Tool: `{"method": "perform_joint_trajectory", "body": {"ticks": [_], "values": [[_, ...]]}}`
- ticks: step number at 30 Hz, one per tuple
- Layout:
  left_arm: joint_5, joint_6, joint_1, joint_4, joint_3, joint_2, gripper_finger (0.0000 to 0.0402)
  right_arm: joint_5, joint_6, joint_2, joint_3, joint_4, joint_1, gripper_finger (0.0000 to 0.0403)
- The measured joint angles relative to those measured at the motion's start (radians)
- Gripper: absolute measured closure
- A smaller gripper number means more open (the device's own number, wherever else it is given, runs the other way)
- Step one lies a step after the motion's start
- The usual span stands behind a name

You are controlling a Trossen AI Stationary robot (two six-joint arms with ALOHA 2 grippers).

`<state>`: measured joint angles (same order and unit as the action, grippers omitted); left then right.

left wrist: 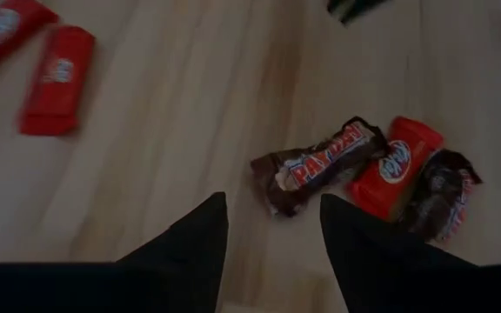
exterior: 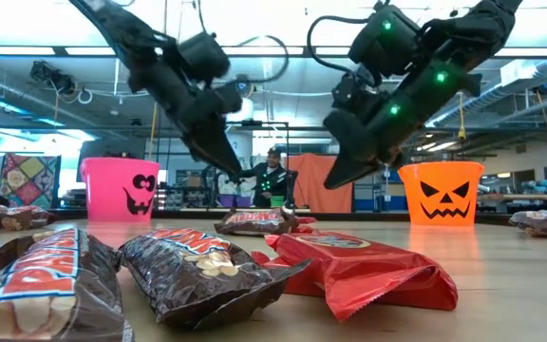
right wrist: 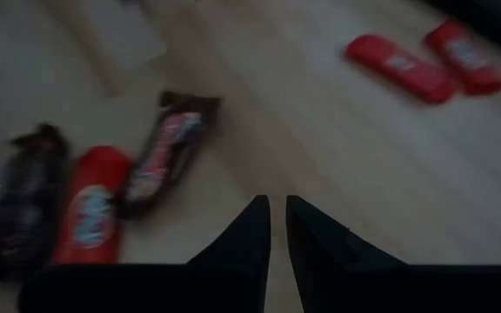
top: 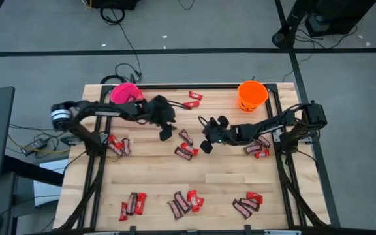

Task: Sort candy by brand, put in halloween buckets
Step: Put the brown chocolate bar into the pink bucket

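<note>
Pink bucket [top: 124,93], orange bucket [top: 252,95], black grins; red candy [top: 195,96], brown candy [top: 185,136].

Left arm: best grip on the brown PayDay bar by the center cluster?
Come straight down with the left gripper, open, and pinch the PayDay bar across its narrow width at mid-length. It lies flat. One long side is clear; its far end touches a red bar, so stay toward the free end.

Both arms reach in over the middle of the desk [top: 149,176] and hang clear above it. The left pincer [top: 165,132], tilted downward, has its fingers parted and empty. The right pincer [top: 205,145], just beside it, has its fingers nearly together, gripping nothing.
</note>
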<state>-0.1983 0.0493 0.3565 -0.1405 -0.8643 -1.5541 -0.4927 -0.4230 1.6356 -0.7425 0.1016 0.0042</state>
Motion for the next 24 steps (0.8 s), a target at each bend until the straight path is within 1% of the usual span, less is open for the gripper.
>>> {"method": "perform_joint_trajectory", "body": {"ticks": [2,4,9,12,15,17,24], "values": [[-0.005,-0.003,0.000,0.024,-0.014,-0.049,0.0203,-0.070,0.023,0.000,0.000,0.038,-0.010,0.0348],[-0.009,-0.007,0.000,0.050,-0.025,-0.091,0.0202,-0.087,0.027,-0.001,0.000,0.072,-0.024,0.0348],[-0.017,0.015,0.002,0.086,-0.044,-0.171,0.0203,-0.046,0.062,-0.001,0.000,0.103,-0.050,0.0348],[-0.057,0.036,0.002,0.119,-0.045,-0.211,0.0203,-0.036,0.083,0.000,0.000,0.104,-0.078,0.0348],[-0.103,0.044,0.002,0.133,-0.045,-0.245,0.0203,0.028,0.078,0.000,0.000,0.105,-0.101,0.0348],[-0.110,0.047,0.002,0.142,-0.045,-0.263,0.0203,0.064,0.078,0.000,0.000,0.105,-0.110,0.0348],[-0.102,0.028,0.002,0.188,-0.046,-0.296,0.0204,0.072,0.120,0.000,0.000,0.107,-0.137,0.0348]]}}
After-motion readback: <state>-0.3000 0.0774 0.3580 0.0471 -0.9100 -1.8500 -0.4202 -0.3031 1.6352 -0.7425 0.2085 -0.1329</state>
